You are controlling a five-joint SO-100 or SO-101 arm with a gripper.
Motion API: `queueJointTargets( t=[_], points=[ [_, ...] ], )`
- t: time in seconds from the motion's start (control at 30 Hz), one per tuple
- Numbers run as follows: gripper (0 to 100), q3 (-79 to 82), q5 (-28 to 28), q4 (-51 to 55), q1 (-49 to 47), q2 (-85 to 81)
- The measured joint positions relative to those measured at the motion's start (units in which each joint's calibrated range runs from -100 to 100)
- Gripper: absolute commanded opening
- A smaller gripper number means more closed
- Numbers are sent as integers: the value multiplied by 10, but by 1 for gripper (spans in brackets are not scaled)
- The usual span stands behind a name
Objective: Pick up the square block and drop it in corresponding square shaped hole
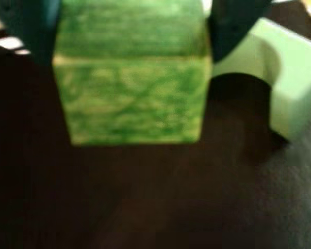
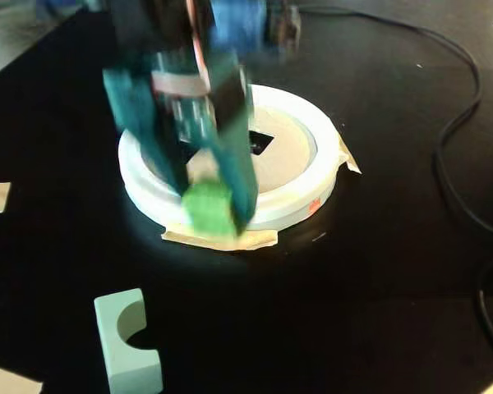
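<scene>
Claw (image 2: pixel 212 205) clamped on the square block (image 2: pixel 209 207), held over the near rim of the round board (image 2: pixel 312 176).

Wrist view: mottled green cube (image 1: pixel 132 98) fills the frame centre, teal fingers (image 1: pixel 233 26) pressed on both sides, dark worktop (image 1: pixel 145 207) below it; pale mint notched block (image 1: pixel 290 88) sits at 3 o'clock from the cube. Fixed view: arm is motion-blurred; cube is at roughly 7 o'clock on the board, over the white rim. Square shaped hole (image 2: pixel 258 142) is at 1 o'clock from the cube, uncovered, partly hidden by the arm. Tan tape (image 2: pixel 222 240) holds the board's near edge. Notched block (image 2: pixel 128 345) lies well apart at 7 o'clock on the worktop (image 2: pixel 378 312). Black cable (image 2: pixel 460 123) runs along the 3 o'clock side.
</scene>
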Motion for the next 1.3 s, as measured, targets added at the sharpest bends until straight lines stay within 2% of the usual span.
queueJointTargets(
  t=[0.2, 0.47, 0.7, 1.1, 1.3],
  points=[
    [32, 0, -56, 1, -121, -82],
    [32, 26, -134, 1, -285, -108],
    [32, 142, -164, 1, -329, -114],
    [32, 316, -168, -6, -354, -114],
    [32, 341, -168, -83, -385, -114]
  ],
)
